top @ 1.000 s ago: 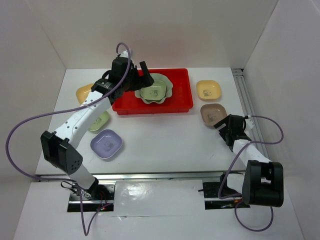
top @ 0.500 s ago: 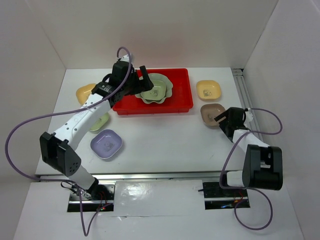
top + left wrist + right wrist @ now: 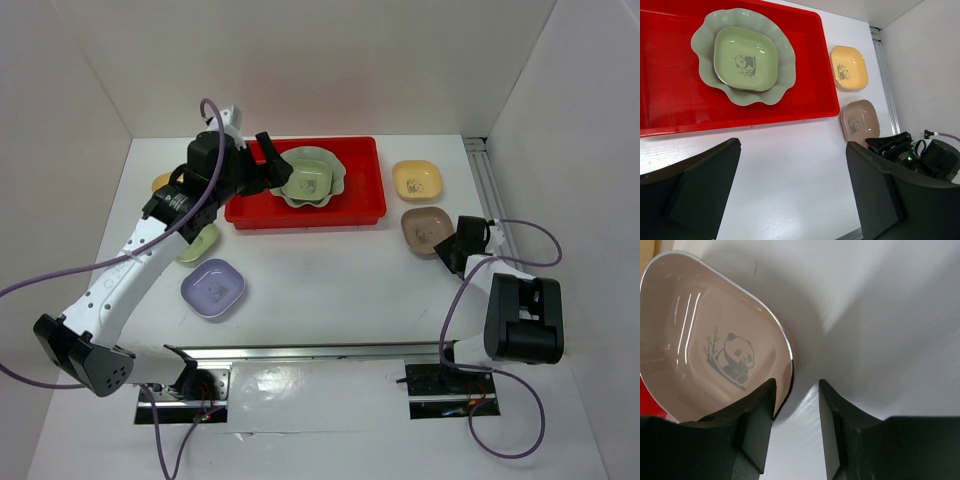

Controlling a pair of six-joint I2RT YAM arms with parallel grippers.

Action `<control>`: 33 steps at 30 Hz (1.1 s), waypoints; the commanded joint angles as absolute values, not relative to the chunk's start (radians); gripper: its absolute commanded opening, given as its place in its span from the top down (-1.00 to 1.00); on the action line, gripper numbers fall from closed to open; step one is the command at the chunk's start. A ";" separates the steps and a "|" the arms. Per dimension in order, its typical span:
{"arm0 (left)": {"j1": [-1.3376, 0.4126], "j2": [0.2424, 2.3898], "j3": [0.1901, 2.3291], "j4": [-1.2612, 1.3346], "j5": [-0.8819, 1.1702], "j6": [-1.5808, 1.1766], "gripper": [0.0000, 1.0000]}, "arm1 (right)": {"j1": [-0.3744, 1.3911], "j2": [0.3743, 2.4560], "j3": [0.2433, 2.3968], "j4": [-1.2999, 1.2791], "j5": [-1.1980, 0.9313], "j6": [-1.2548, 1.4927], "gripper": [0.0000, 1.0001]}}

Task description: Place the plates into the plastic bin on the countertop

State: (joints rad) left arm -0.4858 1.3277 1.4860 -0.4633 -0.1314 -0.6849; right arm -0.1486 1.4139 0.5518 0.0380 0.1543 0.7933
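Note:
The red plastic bin (image 3: 305, 215) holds the large pale-green scalloped plate (image 3: 336, 181) with a small light-green plate (image 3: 306, 182) nested in it. My left gripper (image 3: 272, 165) hangs open above the bin's left end, holding nothing; its wrist view looks down past the jaws (image 3: 792, 147) at the red bin, the plates and the white countertop (image 3: 790, 165). My right gripper (image 3: 796, 385) straddles the near rim of the brown panda plate (image 3: 700, 340): one finger over the inside, the other outside, with a gap of table still showing. The jaws are narrowed.
A yellow plate (image 3: 416, 180) lies right of the bin, behind the brown plate (image 3: 423, 228). At the left lie a lavender plate (image 3: 213, 288), a light-green plate (image 3: 200, 245) partly under the left arm, and a yellow plate (image 3: 160, 184) mostly hidden. White walls enclose three sides.
My right gripper has slid up to the brown plate's rim and its jaws have narrowed a lot. The left arm has risen a little and shifted slightly left above the bin, still open.

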 commanded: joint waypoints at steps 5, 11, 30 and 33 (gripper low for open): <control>-0.488 1.325 1.480 -0.471 -0.176 -0.672 -1.00 | -0.164 1.424 0.581 0.044 0.212 0.821 0.56; -0.488 1.325 1.457 -0.471 -0.176 -0.672 -1.00 | -0.164 1.352 0.581 -0.031 0.245 0.857 0.81; -0.497 1.243 1.391 -0.541 -0.225 -0.733 -1.00 | -0.044 1.167 0.873 -0.023 0.183 0.680 1.00; -0.497 1.194 1.382 -0.647 -0.300 -0.813 -1.00 | -0.005 1.328 1.070 -0.014 -0.012 0.545 1.00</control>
State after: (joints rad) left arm -0.4934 1.2690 1.3846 -0.5758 -0.2111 -0.7303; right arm -0.0410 1.2339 0.8818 -0.1448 0.1898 0.7101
